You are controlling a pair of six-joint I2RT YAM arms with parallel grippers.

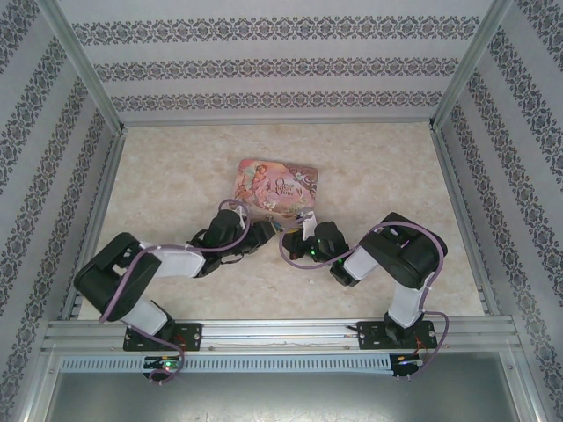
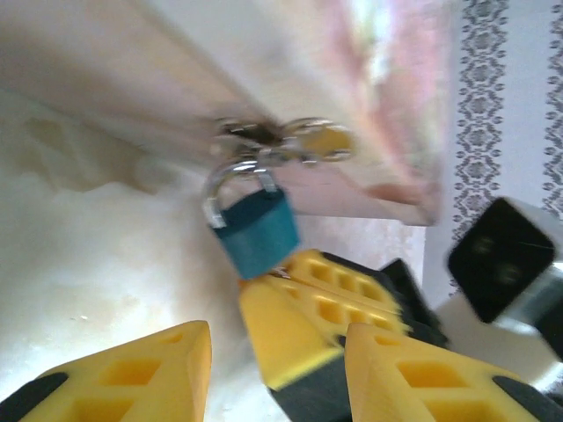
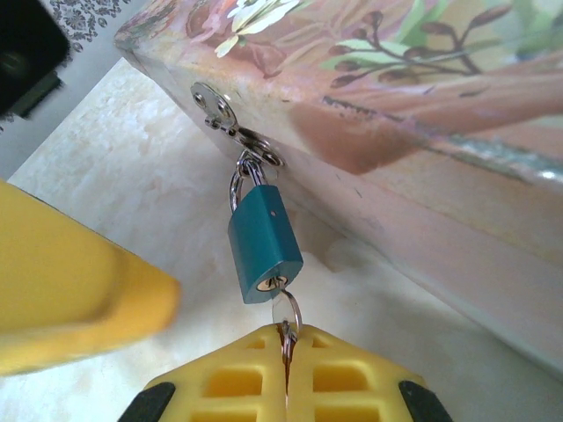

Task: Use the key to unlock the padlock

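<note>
The padlock [image 3: 264, 242] is hung by its silver shackle [image 3: 236, 186] from the hasp [image 3: 230, 123] on the front wall of the pink illustrated tin [image 3: 396, 79]. Its long axis is seen running from the hasp down and away from the tin, slightly tilted, with the keyhole end pointed at the right gripper [image 3: 286, 352]. The key [image 3: 286, 312] is seated in the keyhole, in line with that axis. Its bow is pinched between the 2 yellow fingers [image 3: 233, 378] of the right gripper, which are pressed together on it. The left gripper [image 2: 277, 334] is held just beside the padlock, its jaws partly apart, and nothing is held between them. The tin is laid on a pale, marbled beige tabletop [image 1: 176, 176]. The tabletop is enclosed by walls [image 1: 264, 66] papered in white with dark ornamental bands and framed by aluminium rails [image 1: 281, 332].
</note>
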